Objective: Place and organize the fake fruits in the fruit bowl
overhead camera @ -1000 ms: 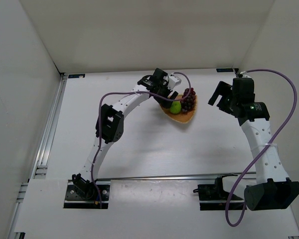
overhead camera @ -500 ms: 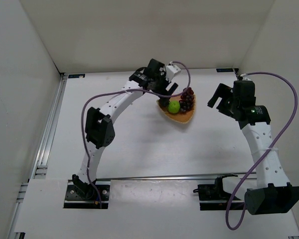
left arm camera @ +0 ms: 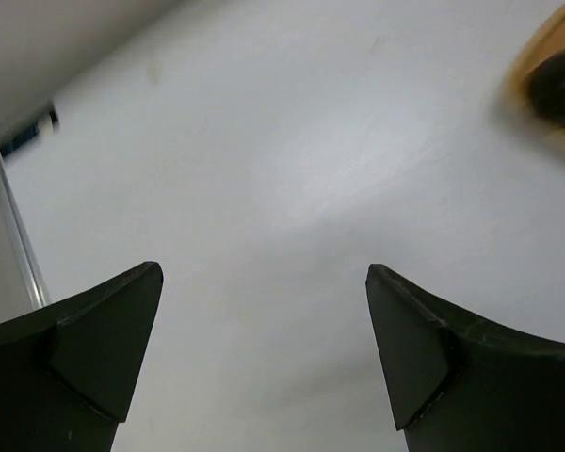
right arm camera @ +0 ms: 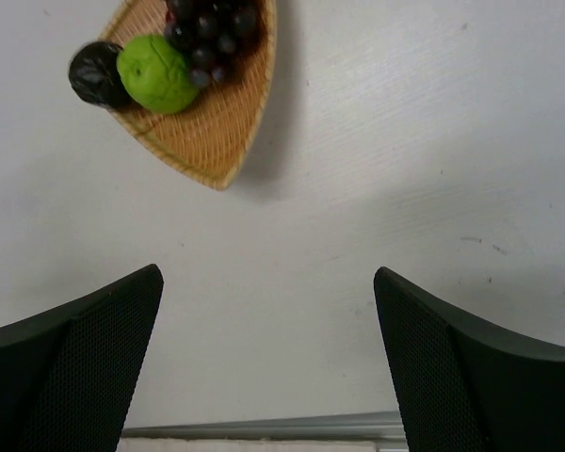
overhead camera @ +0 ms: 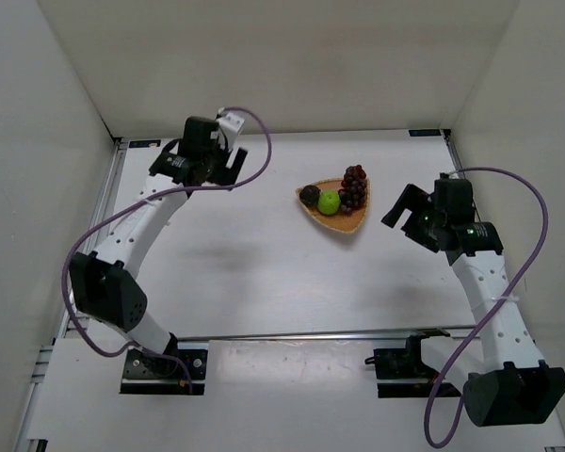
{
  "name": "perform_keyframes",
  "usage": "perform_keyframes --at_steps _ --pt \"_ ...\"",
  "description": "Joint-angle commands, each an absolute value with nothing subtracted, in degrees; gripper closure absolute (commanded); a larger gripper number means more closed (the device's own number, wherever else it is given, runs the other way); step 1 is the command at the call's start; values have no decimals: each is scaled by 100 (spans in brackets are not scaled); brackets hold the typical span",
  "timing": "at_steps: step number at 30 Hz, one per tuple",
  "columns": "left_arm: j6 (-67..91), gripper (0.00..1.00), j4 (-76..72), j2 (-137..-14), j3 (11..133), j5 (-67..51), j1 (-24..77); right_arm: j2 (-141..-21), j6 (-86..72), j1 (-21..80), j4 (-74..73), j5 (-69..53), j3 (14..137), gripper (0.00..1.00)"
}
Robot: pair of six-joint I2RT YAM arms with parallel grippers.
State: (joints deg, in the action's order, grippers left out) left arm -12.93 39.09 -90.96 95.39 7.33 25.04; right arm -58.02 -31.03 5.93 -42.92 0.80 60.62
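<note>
The wicker fruit bowl (overhead camera: 345,224) sits at the table's back middle. It holds the green apple (overhead camera: 330,201), the dark red-purple grape bunch (overhead camera: 355,186) and the small dark round fruit (overhead camera: 310,195). My left gripper (overhead camera: 234,166) is open and empty, well left of the bowl. My right gripper (overhead camera: 401,203) is open and empty, just right of it. The right wrist view shows the bowl (right arm camera: 217,132), apple (right arm camera: 157,73), grapes (right arm camera: 212,33) and dark fruit (right arm camera: 96,73) ahead of the open gripper (right arm camera: 264,282). The left wrist view shows the open gripper (left arm camera: 264,278) and a blurred bowl edge (left arm camera: 527,66) at the upper right.
White walls close the table at the back and both sides. A metal rail (overhead camera: 96,235) runs along the left edge, and another (overhead camera: 311,334) runs across the near edge in front of the arm bases. A dark corner bracket (left arm camera: 28,132) shows in the left wrist view.
My left arm has pulled away from the bowl and swung far to the left, empty. The dark round fruit now lies uncovered in the bowl. My right gripper has moved slightly down.
</note>
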Motion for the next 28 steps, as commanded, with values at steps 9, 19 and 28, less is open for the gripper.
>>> perform_keyframes --at_steps 9,19,28 --pt "-686 0 4386 -7568 6215 756 169 -5748 -3788 545 -3700 -396 5089 2" --pt "-449 0 4333 -7365 6073 572 -1405 -5748 -3788 545 -3647 -343 4984 2" --pt "-343 0 4386 -7471 6240 10 -1459 -5581 -3736 545 -3700 -220 4878 2"
